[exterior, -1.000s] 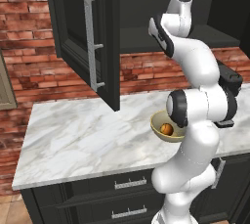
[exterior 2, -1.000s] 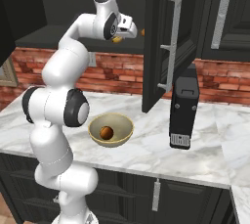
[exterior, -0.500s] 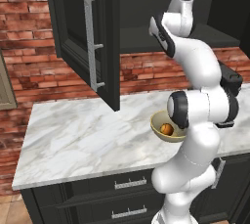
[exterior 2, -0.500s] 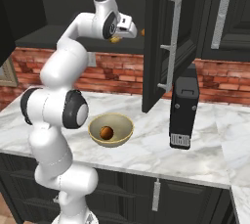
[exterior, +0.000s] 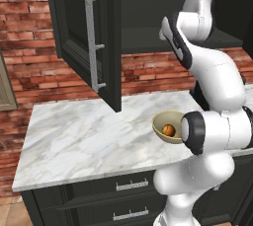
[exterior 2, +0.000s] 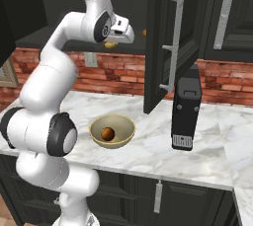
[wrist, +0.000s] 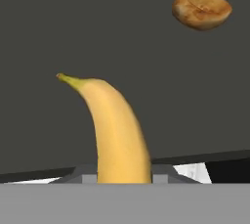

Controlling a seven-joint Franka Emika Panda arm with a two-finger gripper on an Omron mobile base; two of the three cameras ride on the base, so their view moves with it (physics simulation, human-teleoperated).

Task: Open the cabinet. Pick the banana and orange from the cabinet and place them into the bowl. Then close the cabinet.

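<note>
The cabinet stands open, its left door (exterior: 74, 27) and right door (exterior 2: 159, 42) swung out over the counter. My gripper (exterior 2: 116, 41) reaches inside at shelf height and is shut on the yellow banana (wrist: 119, 130), whose stem end points away from the hand. A bit of the banana (exterior 2: 109, 45) shows under the hand in the right base view. Below on the counter sits the tan bowl (exterior 2: 97, 127), with the orange (exterior 2: 107, 133) inside it. From the left, the bowl (exterior: 159, 121) is partly behind my arm.
A flat orange-brown lump (wrist: 201, 10) lies on the cabinet shelf (exterior: 143, 40) beyond the banana. A tall black appliance (exterior 2: 185, 111) stands on the marble counter (exterior: 84, 136) right of the bowl. The open doors overhang the counter on both sides of the arm.
The fingers closed on the banana inside the cabinet. The arm has drawn back, its elbow lower, and the bowl and orange are where they were.
</note>
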